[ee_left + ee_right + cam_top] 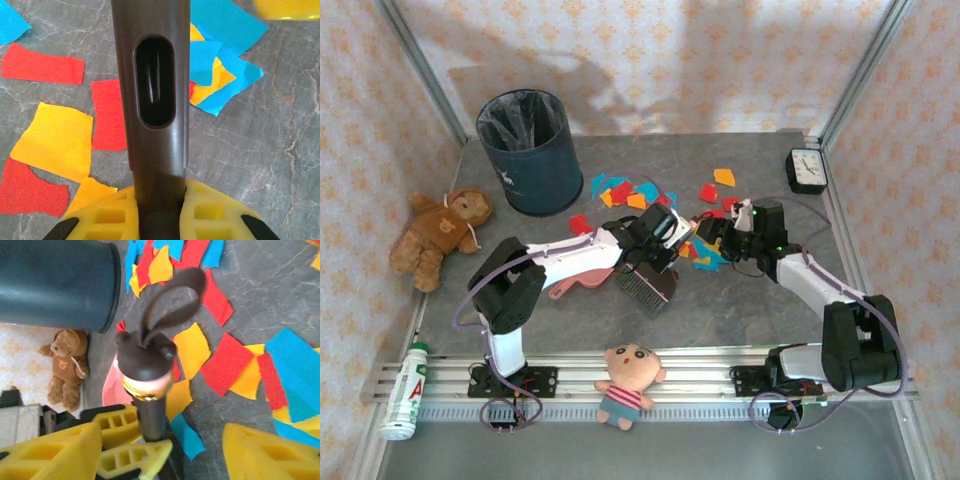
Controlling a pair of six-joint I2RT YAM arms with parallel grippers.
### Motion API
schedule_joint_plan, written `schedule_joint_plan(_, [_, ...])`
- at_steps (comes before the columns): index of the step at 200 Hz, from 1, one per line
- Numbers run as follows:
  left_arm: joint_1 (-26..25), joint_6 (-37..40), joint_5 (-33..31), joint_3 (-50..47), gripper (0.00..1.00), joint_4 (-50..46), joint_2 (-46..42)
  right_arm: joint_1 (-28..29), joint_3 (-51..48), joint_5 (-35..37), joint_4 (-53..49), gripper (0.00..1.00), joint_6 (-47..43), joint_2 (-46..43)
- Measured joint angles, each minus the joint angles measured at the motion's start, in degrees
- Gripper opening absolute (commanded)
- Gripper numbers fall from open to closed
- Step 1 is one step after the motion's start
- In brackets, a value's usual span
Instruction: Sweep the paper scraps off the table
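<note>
Many paper scraps (pixel 625 190) lie in the middle of the surface (pixel 720 320), toward the top. Left claw (pixel 660 235) is clamped on the brush (pixel 648 287). Right claw (pixel 712 238) stands apart, just right of it.

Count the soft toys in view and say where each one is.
2. A brown teddy bear lies just left of the table; a cartoon doll lies on the front rail, midway along. More may be hidden.
</note>
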Motion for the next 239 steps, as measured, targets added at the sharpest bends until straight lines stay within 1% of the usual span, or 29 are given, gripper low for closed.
schedule_joint_plan(34, [0.02, 0.92, 1.42, -2.23, 0.17, 2.49, -2.1, 0.76, 1.4, -1.53, 1.77, 0.56, 0.7, 1.64])
schedule_joint_plan(49, [-0.07, 1.4, 2.43, -2.47, 0.17, 3.54, -2.82, 1.14, 2.23, -2.08, 2.01, 0.52, 0.85, 2.69])
schedule_joint_plan(64, [-0.26, 1.77, 3.37, -2.71, 0.17, 4.81, -3.34, 1.64, 3.04, -2.47, 2.1, 0.44, 0.81, 3.82])
schedule_joint_plan(125, [-0.35, 2.8, 4.48, -2.99, 0.17, 5.51, -3.5, 4.72, 5.6, -3.39, 1.25, 0.43, -1.18, 6.91])
schedule_joint_plan(146, [-0.35, 2.8, 4.46, -2.99, 0.17, 5.44, -3.5, 5.46, 5.84, -3.3, 0.87, 0.4, -1.86, 7.1])
schedule_joint_plan(156, [-0.35, 2.8, 4.46, -2.99, 0.17, 5.35, -3.5, 5.64, 5.84, -3.15, 0.76, 0.37, -2.19, 7.1])
schedule_joint_plan(166, [-0.35, 2.78, 4.46, -2.99, 0.16, 5.35, -3.5, 5.64, 5.84, -2.99, 0.57, 0.36, -2.38, 7.1])
schedule_joint_plan(172, [-0.35, 2.78, 4.46, -2.97, 0.17, 5.35, -3.5, 5.64, 5.84, -2.93, 0.52, 0.3, -2.45, 7.13])
schedule_joint_plan(175, [-0.35, 2.78, 4.44, -2.97, 0.17, 5.33, -3.5, 5.66, 5.84, -2.91, 0.5, 0.29, -2.64, 7.15])
schedule_joint_plan(203, [-0.33, 2.73, 4.44, -2.91, 0.17, 4.96, -3.5, 5.75, 5.84, -2.1, 0.17, 0.24, -3.1, 7.63])
schedule_joint_plan(224, [-0.31, 2.69, 4.46, -2.86, 0.17, 4.72, -3.5, 5.88, 5.84, -1.97, 0.22, 0.15, -3.23, 7.69])
schedule_joint_plan(239, [-0.31, 2.67, 4.46, -2.8, 0.18, 4.61, -3.5, 5.92, 5.84, -1.77, 0.22, 0.1, -3.26, 7.67])
